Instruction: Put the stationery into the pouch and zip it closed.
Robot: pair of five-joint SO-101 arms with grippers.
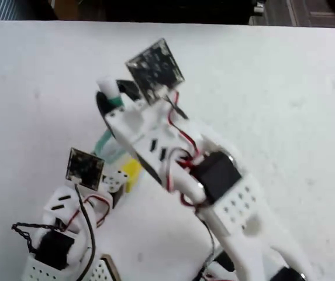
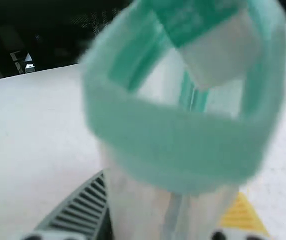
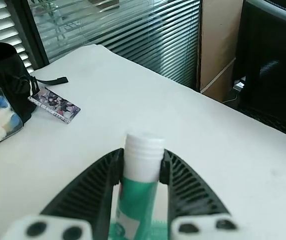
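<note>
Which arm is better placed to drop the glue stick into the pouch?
Right. Its tool is shut on the glue stick, whose capped end is already close to the open, green-rimmed mouth of the pouch.

White table (image 3: 222, 150); black bag (image 3: 5, 70) on it, patterned card (image 3: 54, 105) nearby; blinds (image 3: 133, 30) behind.

The glue stick (image 3: 140, 192) is smooth plastic, the right tool (image 3: 142, 153) ribbed plastic, the table (image 3: 133, 95) matt.

My right arm (image 1: 246, 202), centre-frame, and left arm (image 1: 59, 205), lower left, are white plastic shells carrying black servo blocks (image 1: 217, 175), red and black cables (image 1: 182, 137), and square black circuit boards (image 1: 154, 69).
</note>
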